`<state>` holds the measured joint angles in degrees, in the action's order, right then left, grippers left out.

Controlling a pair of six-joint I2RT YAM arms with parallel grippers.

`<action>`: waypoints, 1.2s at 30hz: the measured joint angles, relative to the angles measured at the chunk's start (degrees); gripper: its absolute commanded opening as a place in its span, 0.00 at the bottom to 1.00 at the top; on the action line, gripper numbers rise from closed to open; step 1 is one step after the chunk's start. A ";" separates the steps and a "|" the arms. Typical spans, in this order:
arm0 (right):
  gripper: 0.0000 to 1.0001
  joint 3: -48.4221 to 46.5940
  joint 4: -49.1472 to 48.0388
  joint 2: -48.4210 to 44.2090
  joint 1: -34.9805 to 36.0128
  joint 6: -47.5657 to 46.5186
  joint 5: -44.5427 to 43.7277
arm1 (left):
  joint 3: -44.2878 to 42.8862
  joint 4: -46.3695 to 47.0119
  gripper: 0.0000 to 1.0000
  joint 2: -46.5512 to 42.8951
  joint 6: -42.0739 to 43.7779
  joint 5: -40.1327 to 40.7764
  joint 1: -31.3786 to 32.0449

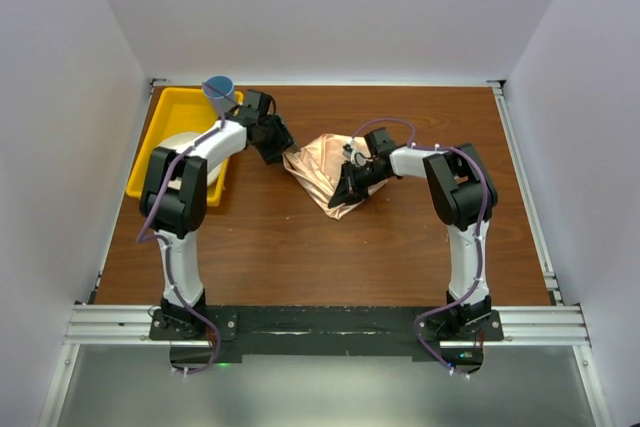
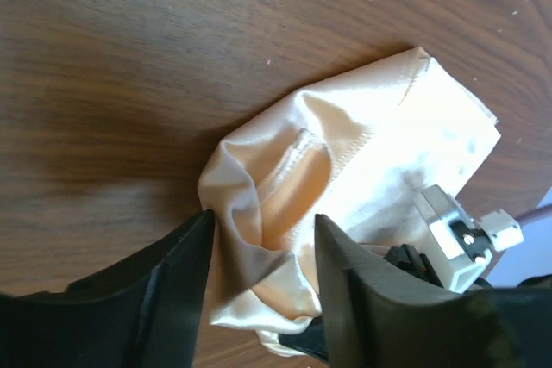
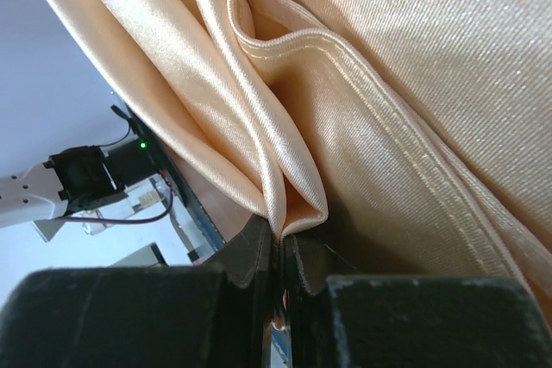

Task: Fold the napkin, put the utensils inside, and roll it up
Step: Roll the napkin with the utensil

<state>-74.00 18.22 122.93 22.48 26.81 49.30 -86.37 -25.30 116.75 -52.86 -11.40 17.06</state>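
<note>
The peach-orange napkin (image 1: 322, 172) lies bunched in the middle of the table, between my two arms. My left gripper (image 1: 283, 154) is at the cloth's left corner. In the left wrist view it (image 2: 263, 239) stands open, and a loose fold of the napkin (image 2: 379, 152) sits in the gap between its black fingers (image 2: 172, 290). My right gripper (image 1: 345, 193) is at the cloth's near right edge. In the right wrist view it (image 3: 280, 234) is shut on a pinched fold of the napkin (image 3: 388, 84), which drapes over most of that view. The utensils are out of view.
A yellow tray (image 1: 165, 117) stands at the back left with a white plate (image 1: 190, 144) in it. A blue cup (image 1: 218, 87) sits at the tray's far right corner. White walls enclose the wooden table (image 1: 330, 247) at the back and sides.
</note>
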 measured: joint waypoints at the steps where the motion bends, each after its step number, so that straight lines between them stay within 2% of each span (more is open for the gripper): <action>1: 0.06 -0.26 0.28 0.17 0.00 0.00 0.09 | 0.59 -0.07 0.68 -1.11 1.46 0.33 -0.02; 3: 0.06 -0.63 0.63 0.48 0.00 0.00 0.42 | 0.79 -0.66 0.79 -2.97 3.23 1.36 -0.04; 9: 0.09 -1.42 1.62 0.92 0.00 -0.28 0.59 | 0.76 -6.27 1.00 -8.94 3.34 6.80 1.95; 15: 0.11 -3.04 4.11 1.49 0.13 -1.77 0.28 | -0.48 -11.43 1.00 -8.24 -5.51 8.48 9.18; 17: 0.11 -3.26 4.48 1.60 0.13 -2.08 0.26 | -4.92 -16.02 1.00 -4.90 -8.63 9.44 10.80; 20: 0.11 -3.26 4.48 1.60 0.17 -2.38 0.28 | -16.13 -23.50 1.00 3.15 -12.72 12.35 11.67; 23: 0.11 -3.28 4.48 1.60 0.17 -2.45 0.28 | -22.01 -26.95 0.95 8.37 -15.28 14.49 11.91; 30: 0.11 -3.37 4.55 1.62 0.20 -3.06 0.33 | -22.95 -33.77 0.92 11.74 -19.26 16.83 12.83; 36: 0.11 -3.41 4.57 1.64 0.20 -3.08 0.35 | -24.09 -36.13 0.97 11.65 -19.56 19.80 14.51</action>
<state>-77.41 22.79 124.57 22.68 23.73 49.65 -110.45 -61.43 128.40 -72.42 8.40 31.57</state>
